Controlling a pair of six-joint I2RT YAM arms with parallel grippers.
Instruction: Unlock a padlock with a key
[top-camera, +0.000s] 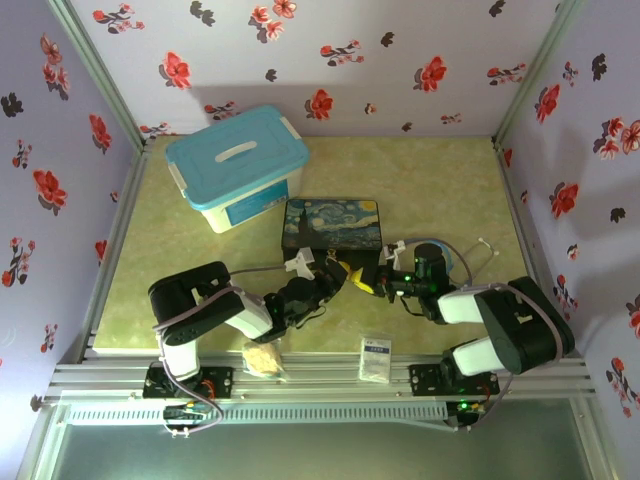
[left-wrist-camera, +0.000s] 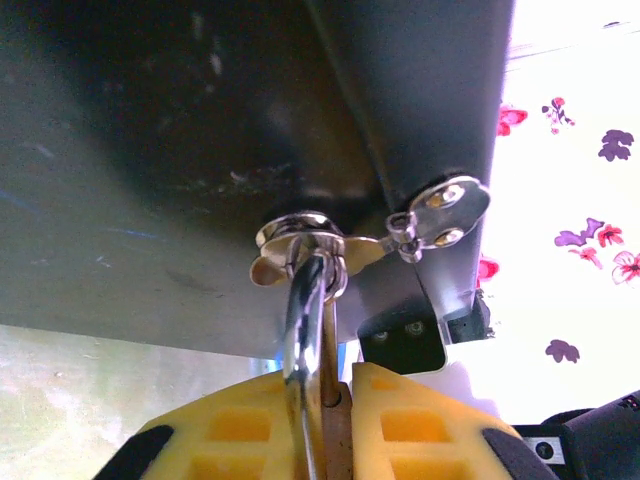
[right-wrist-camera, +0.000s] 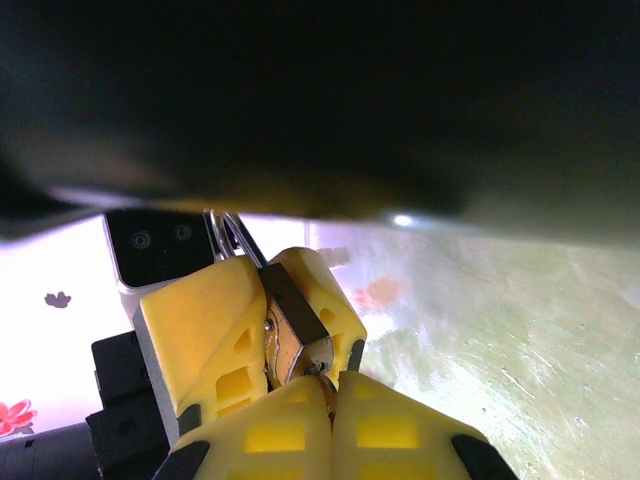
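left gripper (left-wrist-camera: 325, 385) clamps padlock (right-wrist-camera: 290, 320) steady on box hasp (left-wrist-camera: 300, 238) so right gripper (right-wrist-camera: 330, 395), pinched shut on key (right-wrist-camera: 321, 374), can seat it.

Pale lilac walls (top-camera: 400, 60) printed with red and dark flowers enclose a mottled yellow-green tabletop (top-camera: 440, 190).

seen from above, a white tub with a light blue lid (top-camera: 237, 165) sits at ten o'clock on the pale green table (top-camera: 440, 190). a dark painted tin box (top-camera: 333, 225) lies near the centre, just beside the tub. a small white packet (top-camera: 375, 358) lies at six o'clock and a crumpled pale bag (top-camera: 262, 358) at seven.
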